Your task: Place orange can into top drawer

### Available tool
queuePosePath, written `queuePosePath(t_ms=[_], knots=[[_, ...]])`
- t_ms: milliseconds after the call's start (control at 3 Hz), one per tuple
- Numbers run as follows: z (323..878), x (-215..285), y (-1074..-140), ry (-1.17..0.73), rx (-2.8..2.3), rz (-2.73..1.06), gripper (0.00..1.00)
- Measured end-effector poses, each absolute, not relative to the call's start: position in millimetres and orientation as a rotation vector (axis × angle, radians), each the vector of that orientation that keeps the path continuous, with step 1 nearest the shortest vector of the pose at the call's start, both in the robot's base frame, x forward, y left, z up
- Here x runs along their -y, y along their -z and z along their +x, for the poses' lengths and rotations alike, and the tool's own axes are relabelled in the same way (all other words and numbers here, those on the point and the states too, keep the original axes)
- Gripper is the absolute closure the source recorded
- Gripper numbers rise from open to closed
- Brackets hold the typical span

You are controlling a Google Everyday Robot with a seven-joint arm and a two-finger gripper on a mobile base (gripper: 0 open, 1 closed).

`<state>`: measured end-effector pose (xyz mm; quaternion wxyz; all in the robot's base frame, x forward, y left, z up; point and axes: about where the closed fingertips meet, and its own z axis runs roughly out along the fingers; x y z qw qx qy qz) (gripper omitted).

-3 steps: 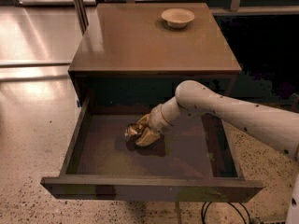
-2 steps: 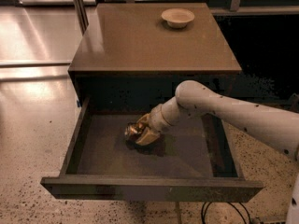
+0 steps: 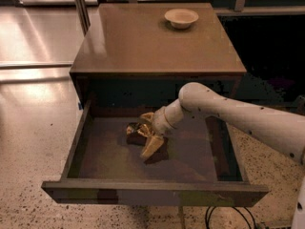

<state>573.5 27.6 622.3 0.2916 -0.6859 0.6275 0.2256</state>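
Observation:
The top drawer (image 3: 90,128) is pulled fully out of the cabinet. My gripper (image 3: 141,138) reaches into it from the right, low over the drawer floor, left of centre. Its fingers (image 3: 151,147) stand spread apart. The orange can (image 3: 139,129) shows as a small gold and dark shape between them, on or just above the drawer floor. The wrist hides part of the can.
A pale round bowl (image 3: 181,17) sits at the back right of the cabinet top (image 3: 143,42). The drawer's front panel (image 3: 152,193) juts towards me. Shiny floor lies to the left. Black cables (image 3: 224,218) lie on the floor at the lower right.
The gripper's fingers have spread apart around the can. One finger now points down towards the drawer front. The arm has stayed in almost the same place.

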Motion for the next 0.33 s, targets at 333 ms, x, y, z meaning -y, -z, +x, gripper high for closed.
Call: queuePosePath(t_ms=[333], knots=[[573.4, -27.6, -622.3, -0.601, -1.673, -1.828, 0.0]])
